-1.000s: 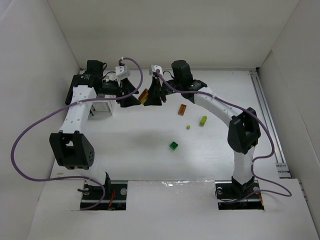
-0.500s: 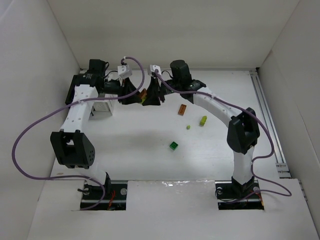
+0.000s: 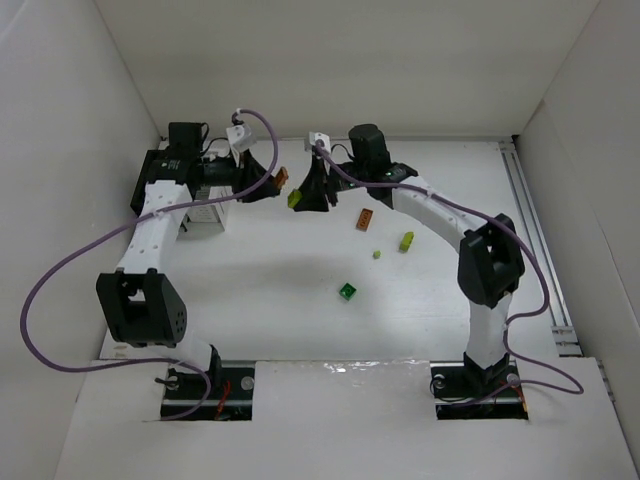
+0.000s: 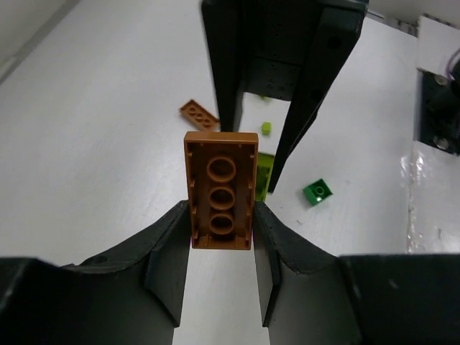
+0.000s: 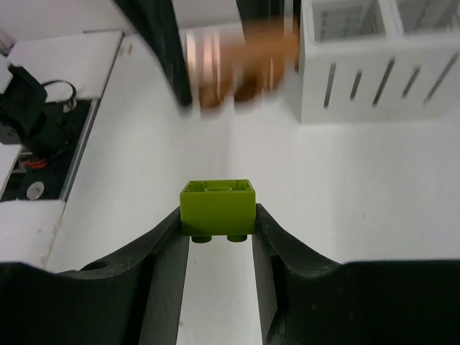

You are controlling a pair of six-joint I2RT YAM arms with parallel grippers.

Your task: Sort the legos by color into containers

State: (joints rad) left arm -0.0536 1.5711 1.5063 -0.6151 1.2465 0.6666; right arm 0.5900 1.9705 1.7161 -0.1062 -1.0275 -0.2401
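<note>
The left gripper [image 4: 221, 215] was pinching an orange brick [image 4: 221, 188] by its long sides, hollow underside toward the wrist camera, and held it in the air above the table [image 3: 280, 280]. Facing it near the back centre of the workspace, the right gripper [image 5: 218, 223] was closed in the same way on a yellow-green brick [image 5: 218, 206], also clear of the surface. The two held pieces sat near each other but apart. The white bin [image 5: 359, 86] stood just beyond and to one side of them. From above it lay under the left arm, and its inside could not be read well enough to say whether anything had gone in. By my reckoning the sorting was far from finished. Neither held brick had been dropped yet, and four loose pieces lay on the table to the right: an orange plate [image 3: 366, 219], a yellow-green block [image 3: 407, 240], a small yellow-green stud [image 3: 376, 254] and, nearer the arms' bases, a green brick [image 3: 347, 291], all well apart from the bin. What remained, as I judged it, was to carry each held brick over its own compartment, release it, and then fetch the four on the table in turn.
</note>
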